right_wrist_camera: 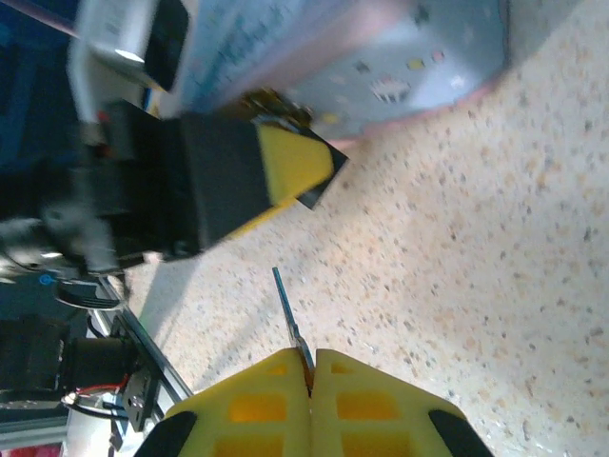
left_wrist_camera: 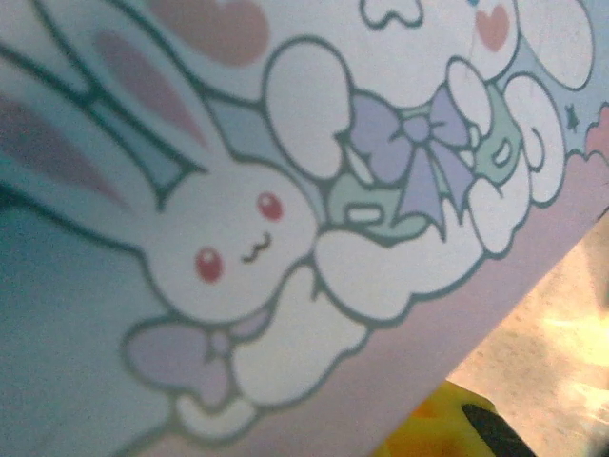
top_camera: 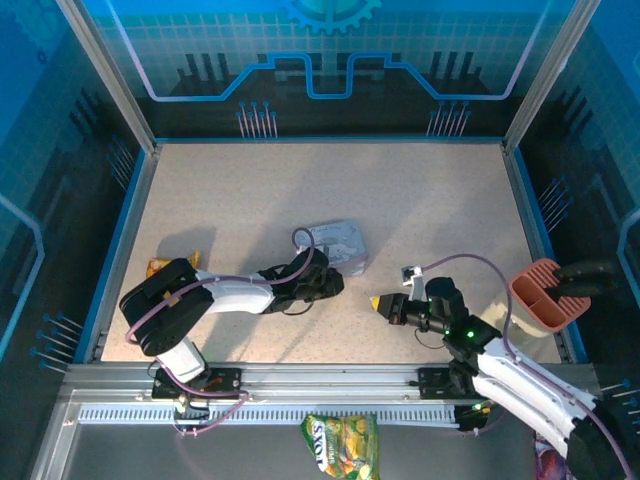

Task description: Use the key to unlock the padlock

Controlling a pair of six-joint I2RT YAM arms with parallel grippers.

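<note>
The right gripper (right_wrist_camera: 310, 360) is clenched on the key (right_wrist_camera: 288, 312). Its two yellow pads meet with no gap, and the thin dark blade sticks out from between their tips, pointing ahead toward the tin (right_wrist_camera: 381, 57). So the key is picked up and roughly aimed, but not inserted: bare table (right_wrist_camera: 476, 286) lies between the blade's tip and the tin.

The left gripper (top_camera: 325, 282) sits against the tin's near edge, ahead of the right one. I cannot tell whether it is clamped or loose.

A small dark bit at the tin's edge, just beside the left gripper's yellow pad, may be the padlock (right_wrist_camera: 274, 103), but it is too blurred to be sure.

By my judgement, what is left is closing the gap, finding the keyhole, inserting the key and turning it.
</note>
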